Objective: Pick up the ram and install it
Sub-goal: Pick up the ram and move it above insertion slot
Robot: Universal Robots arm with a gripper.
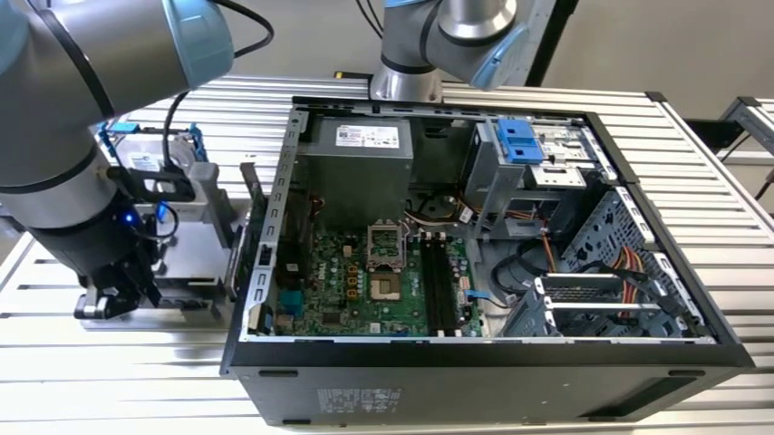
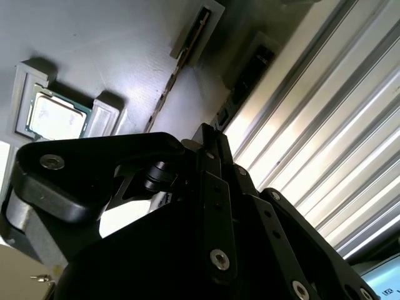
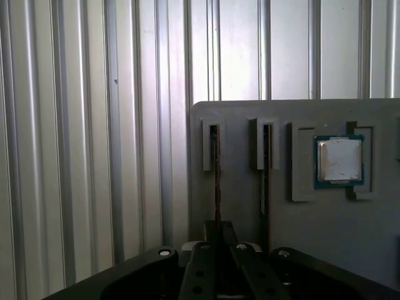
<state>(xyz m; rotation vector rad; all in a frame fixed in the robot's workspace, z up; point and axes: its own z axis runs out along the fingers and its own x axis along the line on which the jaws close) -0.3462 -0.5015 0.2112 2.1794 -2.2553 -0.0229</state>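
Bright, even light in exterior view; computer case (image 1: 484,355) interior shadowed toward four o'clock. Strong glare on slatted table (image 2: 325,119) in second wrist view; gripper (image 2: 209,142) nearly black.

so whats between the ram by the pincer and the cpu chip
In the first wrist view, a second slot of the gray tray, with what looks like another thin stick on edge in it, lies between the ram and the CPU chip.

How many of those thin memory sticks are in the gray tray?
2. Both stand on edge in the gray tray: one ram stick farthest from the square silver chip, the other between it and the chip. Their lower ends are hidden behind the gripper.
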